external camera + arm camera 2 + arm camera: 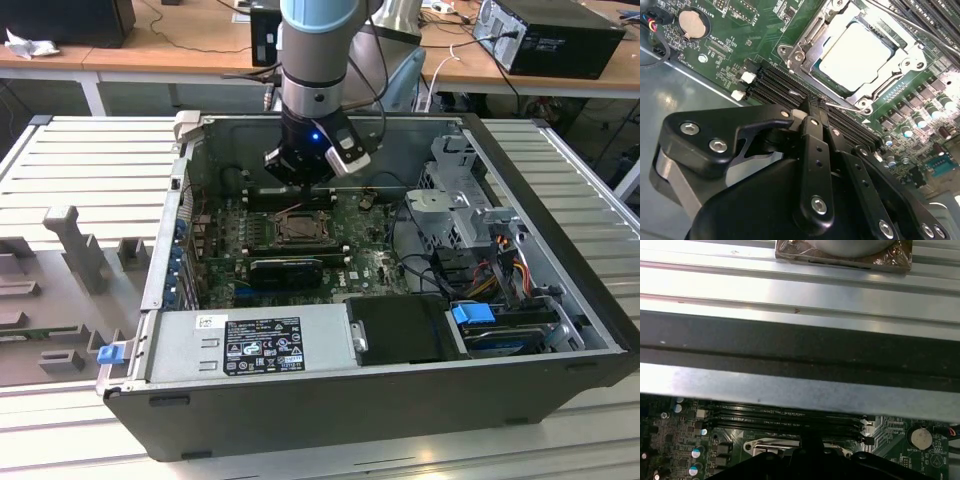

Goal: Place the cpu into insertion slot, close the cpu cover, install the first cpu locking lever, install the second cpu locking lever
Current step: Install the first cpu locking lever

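Gripper (809, 109), fingers pinched together on nothing, is poised at the wire lever (842, 104) beside the socket (299, 228), where the chip (855, 52) lies under its lowered cover (807, 42). A steady downward push, then a sideways tuck to latch it, looks safest.

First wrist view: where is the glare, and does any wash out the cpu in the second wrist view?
First wrist view: bright glare along the ribbed metal table. Second wrist view: the cpu reflects pale, its outline visible.
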Controlling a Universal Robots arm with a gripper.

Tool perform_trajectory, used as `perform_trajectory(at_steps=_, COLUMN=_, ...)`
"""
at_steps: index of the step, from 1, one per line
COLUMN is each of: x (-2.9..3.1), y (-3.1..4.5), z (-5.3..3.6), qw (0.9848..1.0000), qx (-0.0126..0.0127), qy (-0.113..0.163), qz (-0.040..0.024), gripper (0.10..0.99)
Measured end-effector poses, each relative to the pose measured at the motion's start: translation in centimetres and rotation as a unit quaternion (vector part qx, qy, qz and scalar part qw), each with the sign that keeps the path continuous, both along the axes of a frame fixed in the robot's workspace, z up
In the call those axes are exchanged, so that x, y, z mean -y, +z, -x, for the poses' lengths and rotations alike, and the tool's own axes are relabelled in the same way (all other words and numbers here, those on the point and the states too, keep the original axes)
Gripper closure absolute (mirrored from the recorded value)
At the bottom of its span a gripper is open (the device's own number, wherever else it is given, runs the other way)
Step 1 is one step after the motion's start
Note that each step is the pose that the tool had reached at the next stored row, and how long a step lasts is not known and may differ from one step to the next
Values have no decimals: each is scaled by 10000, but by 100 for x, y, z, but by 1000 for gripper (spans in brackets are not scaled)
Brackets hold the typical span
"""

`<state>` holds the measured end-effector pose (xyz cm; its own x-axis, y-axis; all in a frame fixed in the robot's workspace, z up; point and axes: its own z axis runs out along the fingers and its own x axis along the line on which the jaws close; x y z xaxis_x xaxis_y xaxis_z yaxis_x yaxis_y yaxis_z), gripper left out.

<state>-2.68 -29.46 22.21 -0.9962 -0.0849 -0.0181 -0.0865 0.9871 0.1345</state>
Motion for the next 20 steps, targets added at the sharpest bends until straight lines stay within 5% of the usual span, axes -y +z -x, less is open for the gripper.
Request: perform_trajectory(at_steps=20, x=-5, y=-102, z=-64, qw=10000, qx=2, qy=-36, qz=-1, gripper=980)
